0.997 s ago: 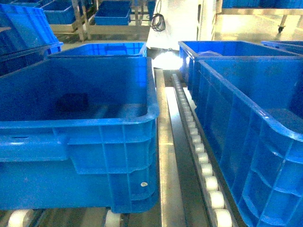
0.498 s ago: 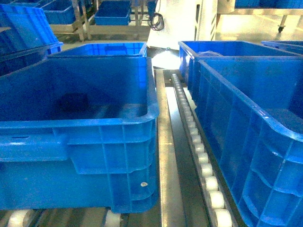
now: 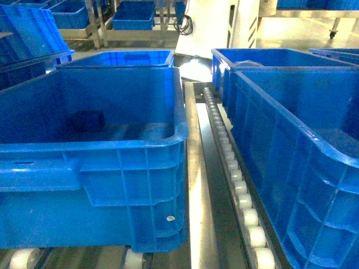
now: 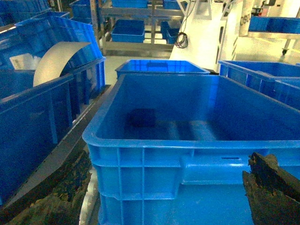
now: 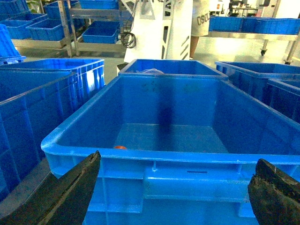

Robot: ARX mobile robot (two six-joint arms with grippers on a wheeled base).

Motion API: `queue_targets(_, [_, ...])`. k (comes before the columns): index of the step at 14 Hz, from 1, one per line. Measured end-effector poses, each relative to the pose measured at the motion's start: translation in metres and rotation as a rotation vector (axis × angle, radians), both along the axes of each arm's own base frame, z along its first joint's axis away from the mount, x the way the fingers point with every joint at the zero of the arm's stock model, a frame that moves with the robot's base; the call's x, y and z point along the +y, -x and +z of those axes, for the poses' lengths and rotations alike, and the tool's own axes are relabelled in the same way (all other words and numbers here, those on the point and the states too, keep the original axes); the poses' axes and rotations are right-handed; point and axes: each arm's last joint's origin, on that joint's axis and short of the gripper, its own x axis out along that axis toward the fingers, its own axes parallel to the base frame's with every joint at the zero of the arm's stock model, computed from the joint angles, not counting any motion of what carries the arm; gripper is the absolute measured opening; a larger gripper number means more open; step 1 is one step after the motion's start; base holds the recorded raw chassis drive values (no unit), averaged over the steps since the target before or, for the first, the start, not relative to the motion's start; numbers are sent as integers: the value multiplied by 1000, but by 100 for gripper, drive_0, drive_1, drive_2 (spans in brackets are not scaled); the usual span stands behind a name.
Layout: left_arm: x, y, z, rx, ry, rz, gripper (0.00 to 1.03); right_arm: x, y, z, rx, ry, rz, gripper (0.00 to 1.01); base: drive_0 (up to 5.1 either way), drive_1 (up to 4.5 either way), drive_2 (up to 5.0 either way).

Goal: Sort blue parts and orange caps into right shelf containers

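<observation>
Although gripping nothing, worth noting the left pincer (image 4: 167, 187) first: spread wide apart, empty, held low in front of the near wall of the left rectangular bright-blue plastic crate with thick rolled rim and ribbed sides (image 4: 154, 143), probably so as to clear that rim before reaching in. Inside, on the smooth floor toward the far left corner, a small dark blue blocky part (image 4: 142, 117), lying up against the walls. Likely one of the blue parts to be sorted, though too dim to make out in detail. Further left in the same wrist view, a curled sheet of pale grey material (image 4: 58, 58) standing out of a neighbouring crate.

Between the two near crates, in the head view, a bare metal rail with a line of small white rollers (image 3: 235, 179), there for sliding crates along the shelf, hence the tidy rows.

Right of that, the right rectangular bright-blue plastic crate (image 5: 140, 157), with a small round orange cap (image 5: 120, 147) on its floor close behind the near wall. Facing that wall, the right pincer (image 5: 177, 187), likewise parted wide and holding nothing. Judged from this: between picks, with neither arm committed to a reach.
</observation>
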Motion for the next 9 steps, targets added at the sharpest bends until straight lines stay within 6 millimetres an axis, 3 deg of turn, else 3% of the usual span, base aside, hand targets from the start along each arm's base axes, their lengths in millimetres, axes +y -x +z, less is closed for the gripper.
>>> queue_targets(9, [0, 0, 0, 0, 0, 0, 98, 0, 0, 0, 0, 0, 0, 98, 0, 0, 0])
